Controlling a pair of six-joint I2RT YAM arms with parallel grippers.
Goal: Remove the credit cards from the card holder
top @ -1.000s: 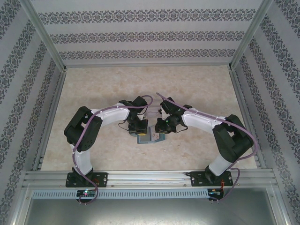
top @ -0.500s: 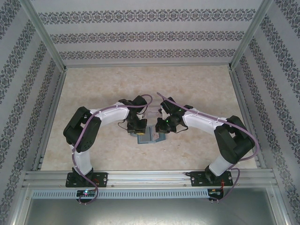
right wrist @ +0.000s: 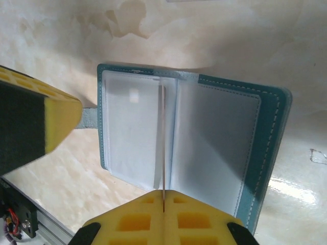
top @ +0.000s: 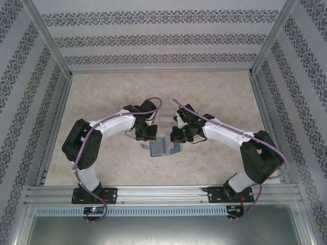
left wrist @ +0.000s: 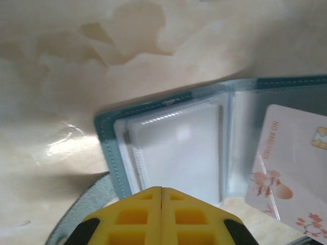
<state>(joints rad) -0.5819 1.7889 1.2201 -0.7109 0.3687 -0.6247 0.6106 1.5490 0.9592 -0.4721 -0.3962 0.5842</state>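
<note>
The teal card holder (top: 160,148) lies open on the table between both grippers, its clear sleeves and two panels facing up (right wrist: 219,132). My right gripper (right wrist: 163,193) is shut on a thin credit card (right wrist: 162,132), seen edge-on and standing upright over the fold. In the left wrist view that card (left wrist: 288,163) is pale with a pink flower print and stands above the holder (left wrist: 179,148). My left gripper (left wrist: 161,190) is shut with nothing visible between its yellow fingers, just at the holder's left panel. From above, the left gripper (top: 148,137) and right gripper (top: 176,137) flank the holder's far edge.
A clear plastic box (top: 167,119) sits just beyond the grippers. The holder's closure tab (right wrist: 89,116) sticks out on its left side. An aluminium rail (top: 163,193) runs along the near edge, and patterned walls close in the other three sides.
The left gripper has drawn back a little toward the far side. The left gripper has come off the holder's panel, and the right one has risen with the card.
</note>
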